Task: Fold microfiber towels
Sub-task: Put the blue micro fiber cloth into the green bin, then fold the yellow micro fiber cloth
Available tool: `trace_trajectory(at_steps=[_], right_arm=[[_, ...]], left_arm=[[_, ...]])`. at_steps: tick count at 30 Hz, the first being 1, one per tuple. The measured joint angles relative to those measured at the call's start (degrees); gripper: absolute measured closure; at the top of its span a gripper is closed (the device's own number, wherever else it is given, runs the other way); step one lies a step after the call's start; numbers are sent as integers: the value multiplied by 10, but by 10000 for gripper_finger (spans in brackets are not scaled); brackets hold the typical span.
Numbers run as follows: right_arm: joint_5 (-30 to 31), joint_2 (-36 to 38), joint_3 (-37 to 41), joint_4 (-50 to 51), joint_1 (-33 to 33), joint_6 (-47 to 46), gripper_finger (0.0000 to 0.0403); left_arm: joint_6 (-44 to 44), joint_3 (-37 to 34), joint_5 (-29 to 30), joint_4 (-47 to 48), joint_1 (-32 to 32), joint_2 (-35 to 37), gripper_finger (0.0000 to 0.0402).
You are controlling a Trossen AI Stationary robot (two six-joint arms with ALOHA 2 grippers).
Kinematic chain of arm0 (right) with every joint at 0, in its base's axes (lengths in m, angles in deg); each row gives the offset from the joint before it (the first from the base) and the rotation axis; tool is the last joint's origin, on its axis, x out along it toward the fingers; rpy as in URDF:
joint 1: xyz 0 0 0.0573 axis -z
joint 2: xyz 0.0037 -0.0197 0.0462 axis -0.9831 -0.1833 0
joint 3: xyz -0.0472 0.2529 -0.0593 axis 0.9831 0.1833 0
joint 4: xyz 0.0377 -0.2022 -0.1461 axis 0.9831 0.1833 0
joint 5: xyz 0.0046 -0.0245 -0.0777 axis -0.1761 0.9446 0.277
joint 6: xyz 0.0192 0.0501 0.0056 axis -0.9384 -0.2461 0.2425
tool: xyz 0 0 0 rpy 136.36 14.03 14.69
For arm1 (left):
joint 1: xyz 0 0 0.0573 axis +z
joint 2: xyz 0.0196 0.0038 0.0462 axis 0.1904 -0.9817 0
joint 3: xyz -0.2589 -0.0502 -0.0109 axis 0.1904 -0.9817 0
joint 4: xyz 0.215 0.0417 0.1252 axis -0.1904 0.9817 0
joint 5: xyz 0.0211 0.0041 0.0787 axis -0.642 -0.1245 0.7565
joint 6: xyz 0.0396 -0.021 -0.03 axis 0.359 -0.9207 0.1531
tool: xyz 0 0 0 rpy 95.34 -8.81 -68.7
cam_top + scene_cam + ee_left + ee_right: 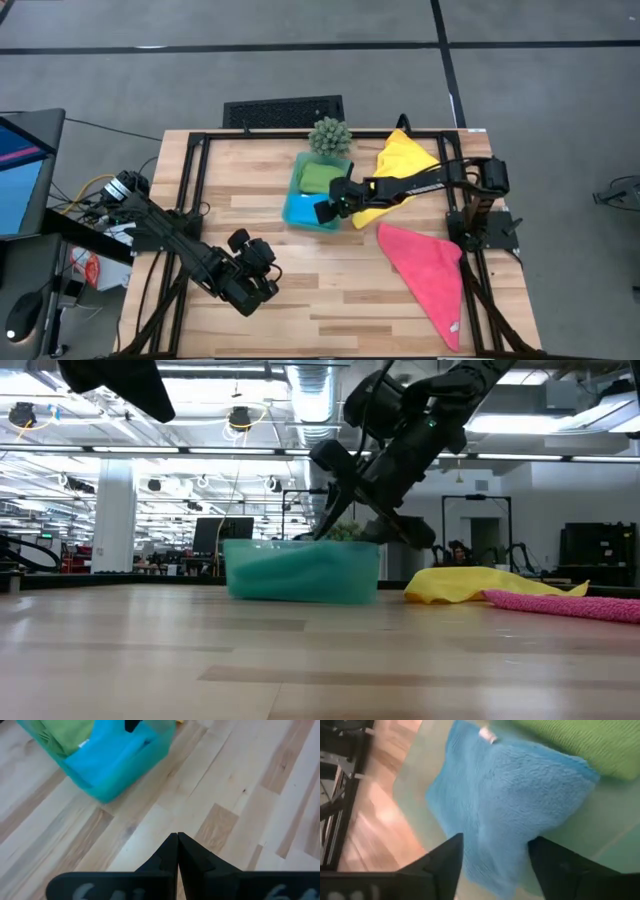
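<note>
The blue towel (299, 209) lies folded in the near part of the teal tray (296, 178), and the lime green towel (318, 176) lies folded in its far part. My right gripper (333, 207) is open just above the blue towel (510, 795), its fingers apart from it. The green towel (580, 740) shows beside the blue one in the right wrist view. The yellow towel (402, 165) lies crumpled at the far right, and the pink towel (430, 268) lies spread at the near right. My left gripper (262, 282) is shut and empty, left of the table's middle, near side.
A small spiky green plant (330, 136) stands at the tray's far edge. The tray (300, 570) stands at the table's far middle, with the yellow towel (470, 582) and pink towel (560, 602) to its right. Bare wood (330, 290) lies near the middle.
</note>
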Motion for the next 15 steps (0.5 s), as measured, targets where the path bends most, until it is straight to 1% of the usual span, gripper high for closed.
trace_trajectory(at_steps=[2, 4, 6, 12, 15], right_arm=[[-6, 0, -8, 21, 7, -1, 139], [-9, 0, -26, 61, 13, 7, 131], [-5, 0, -51, 103, 16, 29, 129], [45, 0, -146, 250, 16, 99, 128], [55, 0, -181, 309, 13, 120, 128]], left_arm=[[4, 0, 1, 0, 0, 0, 401], [10, 0, 1, 2, 0, 0, 401], [10, 0, 1, 3, 0, 0, 401], [10, 0, 10, 4, 0, 0, 401], [10, 0, 11, 4, 0, 0, 401]])
